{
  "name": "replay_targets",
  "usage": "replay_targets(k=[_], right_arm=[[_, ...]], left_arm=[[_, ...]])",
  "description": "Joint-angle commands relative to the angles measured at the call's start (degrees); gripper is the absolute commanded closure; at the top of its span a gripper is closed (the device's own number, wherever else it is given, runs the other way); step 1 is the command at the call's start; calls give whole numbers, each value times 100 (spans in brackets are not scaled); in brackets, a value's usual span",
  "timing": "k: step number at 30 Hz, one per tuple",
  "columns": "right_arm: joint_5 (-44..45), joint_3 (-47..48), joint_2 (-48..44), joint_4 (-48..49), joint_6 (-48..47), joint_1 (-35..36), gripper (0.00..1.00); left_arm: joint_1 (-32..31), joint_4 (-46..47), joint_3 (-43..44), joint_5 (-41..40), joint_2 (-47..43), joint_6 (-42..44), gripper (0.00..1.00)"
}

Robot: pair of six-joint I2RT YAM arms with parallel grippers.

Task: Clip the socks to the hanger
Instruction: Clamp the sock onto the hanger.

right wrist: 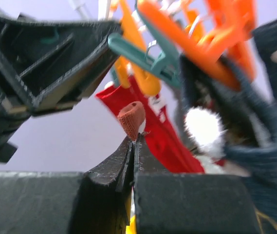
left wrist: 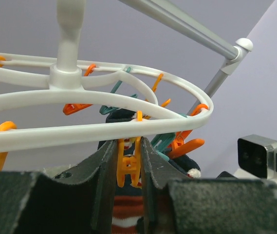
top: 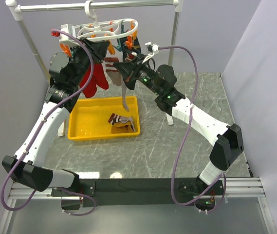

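Lilac walls (top: 255, 39) frame a grey marble tabletop (top: 143, 156), yellow tray (top: 87, 124) under the hanger (top: 101, 31).

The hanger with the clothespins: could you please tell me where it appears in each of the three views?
Top external: the hanger hangs at top centre, past the yellow tray.
Left wrist: the hanger spans the upper half, seen from below.
Right wrist: its white ring is not clearly in view; only its clothespins cross the top.
Shared landmark: the orange clothespins.
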Motion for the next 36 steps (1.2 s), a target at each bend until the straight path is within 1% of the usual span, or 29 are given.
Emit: replay_targets(k=[1, 2, 4, 5, 7, 8, 9, 10, 12, 13, 14, 16, 17, 20, 23, 26, 30, 36], right_arm=[[595, 27, -246, 478, -269, 70, 100], [666, 27, -281, 434, -419, 106, 100], [1025, 62, -325, 311, -998, 325, 100], [1183, 53, -360, 267, -1461, 404, 100], [1684, 36, -404, 240, -1903, 685, 100], [1834, 27, -421, 223, -2288, 773, 100], [2114, -25, -448, 248, -2449, 904, 100], [2212, -61, -465, 266, -2581, 967, 100], [2519, -175, -492, 354, -2889, 1089, 100], [2634, -228, -518, 415, -2977, 1142, 100], [2757, -289, -527, 616, -3230, 1169, 100], [3002, -491, -562, 871, -3451, 1309, 100], [3100, -544, -562, 1099, -3731, 1362, 100], [3600, -562, -466, 1303, -4293, 1556, 100], [3935, -474, -360, 1382, -4585, 1635, 100], [4102, -544, -316, 1689, -4796, 1670, 100], [4287, -369, -167, 1734, -5060, 1697, 100], [4445, -290, -26, 1655, -5096, 1714, 100]], left_arm=[[35, 65, 344, -59, -79, 202, 73], [35, -14, 370, -95, -62, 219, 73], [35, -76, 458, -165, -35, 237, 73], [35, -137, 484, -200, -9, 228, 73], [35, -181, 537, -340, 9, 193, 73], [35, -208, 546, -385, 26, 184, 73], [35, -243, 555, -420, 26, 176, 73], [35, -260, 572, -499, 35, 184, 73], [26, -339, 634, -499, 44, 193, 73], [26, -366, 660, -665, 53, 184, 73], [17, -401, 669, -745, 62, 176, 73], [-27, -436, 652, -850, 70, 158, 73], [-44, -428, 634, -929, 70, 167, 73], [-150, -349, 546, -1140, 44, 193, 74], [-281, -313, 546, -1325, 18, 298, 73], [-422, -305, 555, -1588, 9, 421, 74], [-589, -331, 573, -1958, 0, 492, 74], [-668, -401, 722, -2064, 97, 483, 74]])
